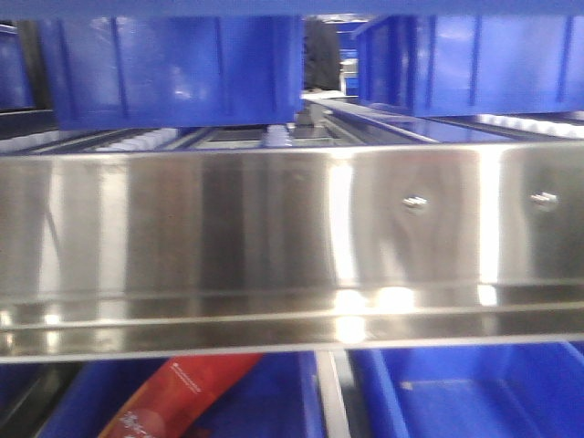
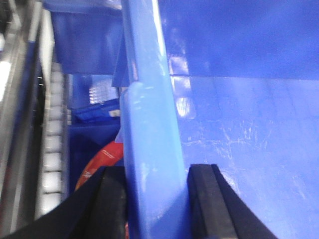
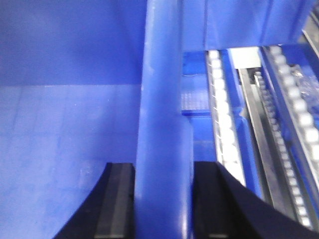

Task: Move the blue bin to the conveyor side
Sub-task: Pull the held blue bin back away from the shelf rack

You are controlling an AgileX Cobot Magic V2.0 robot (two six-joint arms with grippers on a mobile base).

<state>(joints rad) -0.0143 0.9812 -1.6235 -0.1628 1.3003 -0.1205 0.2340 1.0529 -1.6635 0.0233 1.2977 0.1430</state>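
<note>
Two grips on blue bin [image 2: 149, 99], one per hand. Left hand [image 2: 154, 172]: reaching along thick rim, black fingers [image 2: 112, 199] astride it, narrowly parted, pressed to both faces, gripping. Scuffed bin floor right of rim; red packet [image 2: 99, 162] and white rollers [image 2: 52, 149] left of it. Right hand [image 3: 164, 167]: same pose, clamped on rim, bin floor to its left, roller tracks [image 3: 219, 109] just beside on its right. Front view: steel rack rail [image 1: 274, 228] spans frame, more blue crates [image 1: 173, 64] above.
</note>
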